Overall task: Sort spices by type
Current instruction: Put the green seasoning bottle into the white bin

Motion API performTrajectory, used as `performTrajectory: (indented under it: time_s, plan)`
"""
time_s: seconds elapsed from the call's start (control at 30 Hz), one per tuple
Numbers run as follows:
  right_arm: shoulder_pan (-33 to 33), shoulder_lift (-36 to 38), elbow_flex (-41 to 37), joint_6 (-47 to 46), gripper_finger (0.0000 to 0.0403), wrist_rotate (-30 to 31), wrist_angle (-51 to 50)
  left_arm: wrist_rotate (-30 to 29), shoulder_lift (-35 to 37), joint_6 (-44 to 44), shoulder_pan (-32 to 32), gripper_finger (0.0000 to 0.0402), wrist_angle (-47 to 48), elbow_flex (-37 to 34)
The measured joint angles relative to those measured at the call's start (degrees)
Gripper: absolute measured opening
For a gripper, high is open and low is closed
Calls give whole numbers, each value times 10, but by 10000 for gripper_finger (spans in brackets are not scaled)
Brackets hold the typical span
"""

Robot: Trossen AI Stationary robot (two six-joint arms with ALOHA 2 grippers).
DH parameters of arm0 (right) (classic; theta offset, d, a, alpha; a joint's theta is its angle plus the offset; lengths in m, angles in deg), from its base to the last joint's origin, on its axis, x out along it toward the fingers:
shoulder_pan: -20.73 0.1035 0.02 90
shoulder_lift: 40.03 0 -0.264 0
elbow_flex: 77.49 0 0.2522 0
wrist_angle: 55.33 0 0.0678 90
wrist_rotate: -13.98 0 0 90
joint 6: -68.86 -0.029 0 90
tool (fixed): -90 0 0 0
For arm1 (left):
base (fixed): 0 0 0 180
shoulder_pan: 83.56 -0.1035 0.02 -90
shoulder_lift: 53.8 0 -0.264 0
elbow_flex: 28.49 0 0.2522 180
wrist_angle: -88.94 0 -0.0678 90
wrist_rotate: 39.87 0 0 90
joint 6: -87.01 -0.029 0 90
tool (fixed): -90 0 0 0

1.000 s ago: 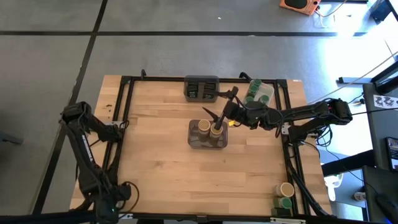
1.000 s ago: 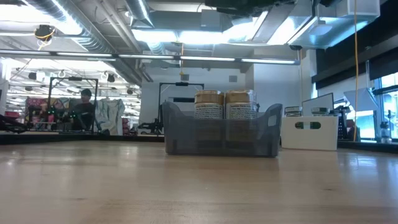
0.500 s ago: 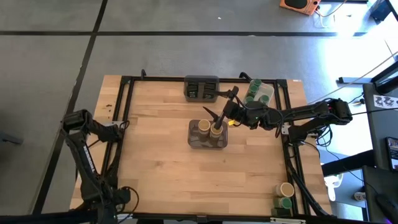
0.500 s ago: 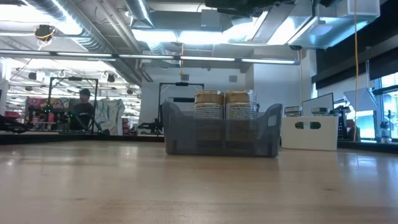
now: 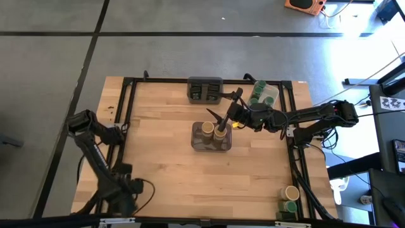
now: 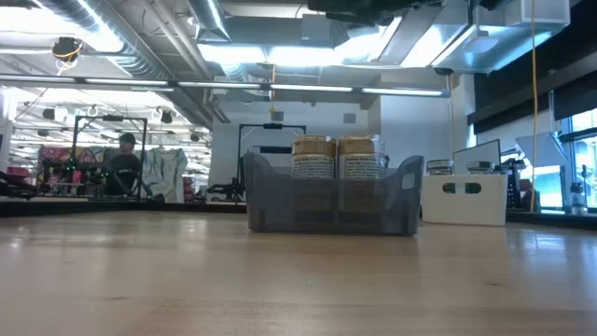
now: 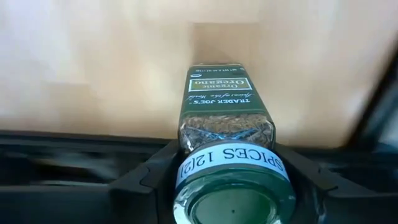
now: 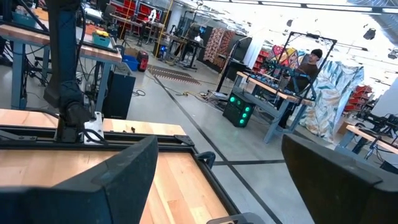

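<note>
Left gripper [image 7: 230, 186]: clamping green-lidded oregano jar [image 7: 227, 155], for sorting.
Right gripper [image 5: 221, 118]: gaping over grey bin [image 5: 211, 144], motionless.

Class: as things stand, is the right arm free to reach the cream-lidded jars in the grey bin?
Probably yes: the right gripper hovers, fingers open, right over the jars, whose tops stand clear above the bin.

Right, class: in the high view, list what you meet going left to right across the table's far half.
Left arm's elbow → dark bin of tins → grey bin with two tan-lidded jars → right gripper → white tray of green-lidded jars.
</note>
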Motion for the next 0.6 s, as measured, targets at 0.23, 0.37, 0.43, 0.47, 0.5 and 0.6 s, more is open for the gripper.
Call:
performTrajectory:
  time_s: [0.23, 0.37, 0.43, 0.47, 0.5, 0.6]
  plan:
    - [0, 0, 0, 0, 340, 0, -9, -52, 35, -185, -156, 190, 80, 0]
    - [0, 0, 0, 0, 340, 0, -14, -94, 40, -272, -246, 191, 66, 0]
    - [0, 0, 0, 0, 340, 0, -15, -110, 40, -322, -284, 192, 46, 0]
    - [0, 0, 0, 0, 340, 0, -15, -113, 40, -346, -303, 192, 36, 0]
    - [0, 0, 0, -1, 340, 0, -15, -115, 40, -366, -321, 192, 21, 0]
    - [0, 0, 0, -16, 340, -8, -20, -117, 39, -390, -367, 193, -28, 0]
